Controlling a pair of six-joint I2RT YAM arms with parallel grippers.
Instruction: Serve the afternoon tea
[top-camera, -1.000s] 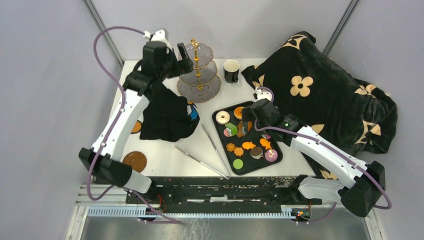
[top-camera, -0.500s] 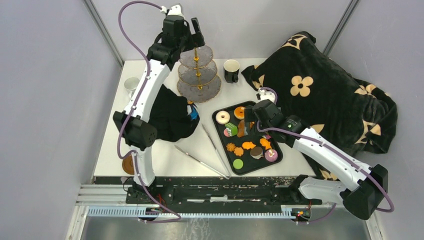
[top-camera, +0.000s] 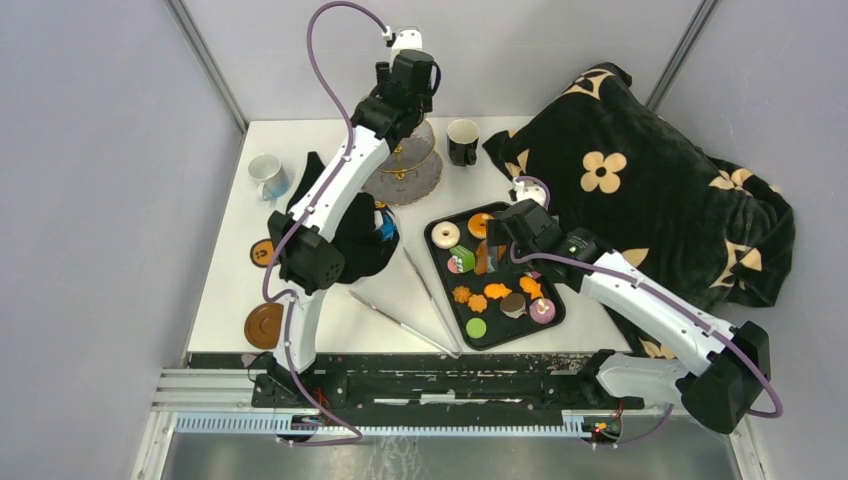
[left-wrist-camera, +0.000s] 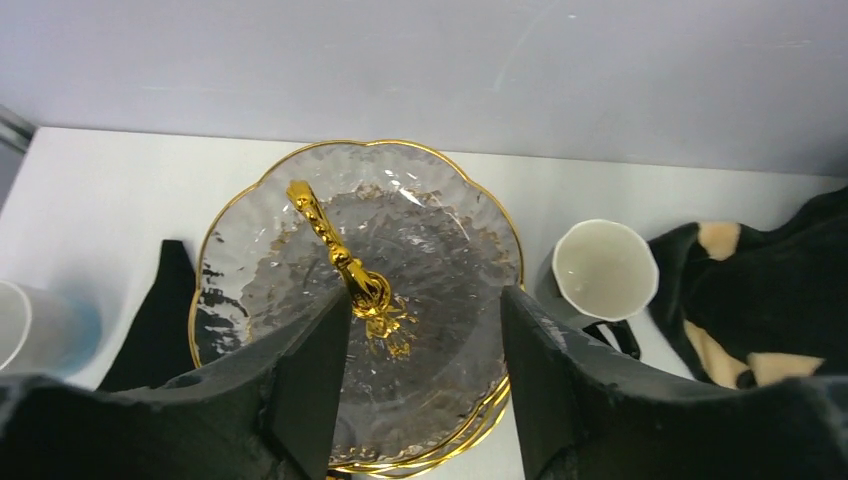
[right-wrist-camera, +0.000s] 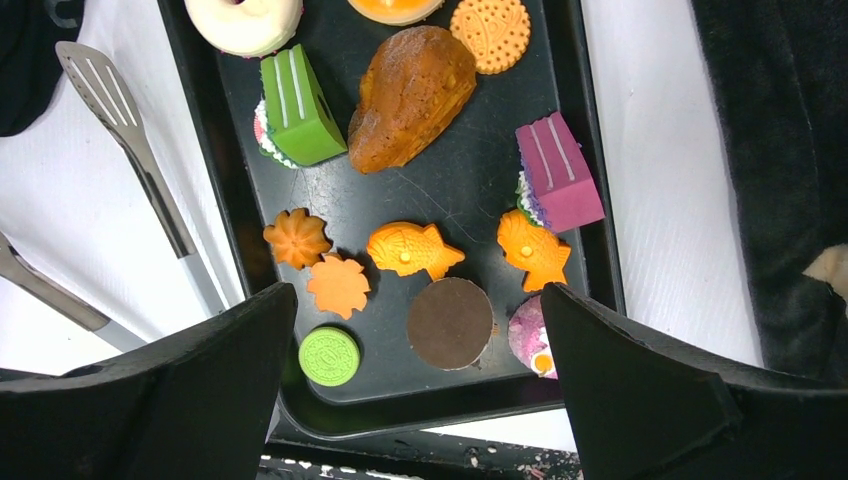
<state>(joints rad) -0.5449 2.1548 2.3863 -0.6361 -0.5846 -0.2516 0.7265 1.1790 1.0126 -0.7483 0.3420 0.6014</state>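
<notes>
The three-tier glass stand (left-wrist-camera: 440, 250), upper centre of the overhead view, shows a bare top plate. All the toy treats (right-wrist-camera: 412, 250) lie on the black tray (right-wrist-camera: 470, 200) mid-frame, so serving looks unstarted. The left gripper (left-wrist-camera: 425, 310) straddles the stand's gold handle (left-wrist-camera: 345, 260), jaws apart and clasping nothing. The right gripper (right-wrist-camera: 418, 295) hovers spread over the tray. The stand's lower tiers are mostly hidden.

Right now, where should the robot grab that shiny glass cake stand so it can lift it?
By the gold loop handle at the top of the cake stand, coming in at a slant, closer to level than straight down. The glass plates are wide, thin and stacked, with nothing easy to pinch, while the handle stands up slim in the middle. The left gripper hangs right above it, fingers apart.
</notes>
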